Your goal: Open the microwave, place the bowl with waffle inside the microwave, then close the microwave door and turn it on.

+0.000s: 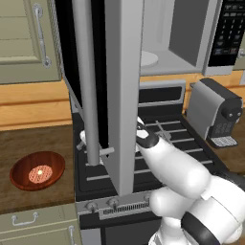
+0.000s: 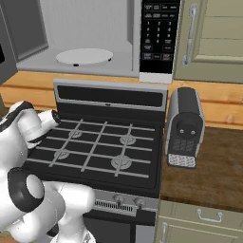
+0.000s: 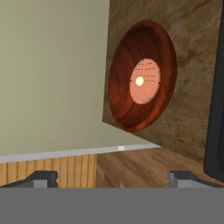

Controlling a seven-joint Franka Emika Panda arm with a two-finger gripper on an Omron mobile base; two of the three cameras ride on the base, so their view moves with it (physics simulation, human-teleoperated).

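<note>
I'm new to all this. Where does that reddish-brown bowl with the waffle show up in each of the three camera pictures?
Left base view: the bowl sits at lower left on the wooden counter, left of the stove, with the waffle in it.
Right base view: the bowl is not in this picture.
Hand view: the bowl is at upper centre, tilted by the camera's roll, waffle inside.
Shared landmark: the stove's black edge beside the bowl.

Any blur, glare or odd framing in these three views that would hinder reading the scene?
Left base view: the open microwave door looms close, blocking the middle; bowl sharp. Right base view: evenly lit, no glare on the microwave. Hand view: rolled sideways; bowl and waffle slightly soft.
</note>
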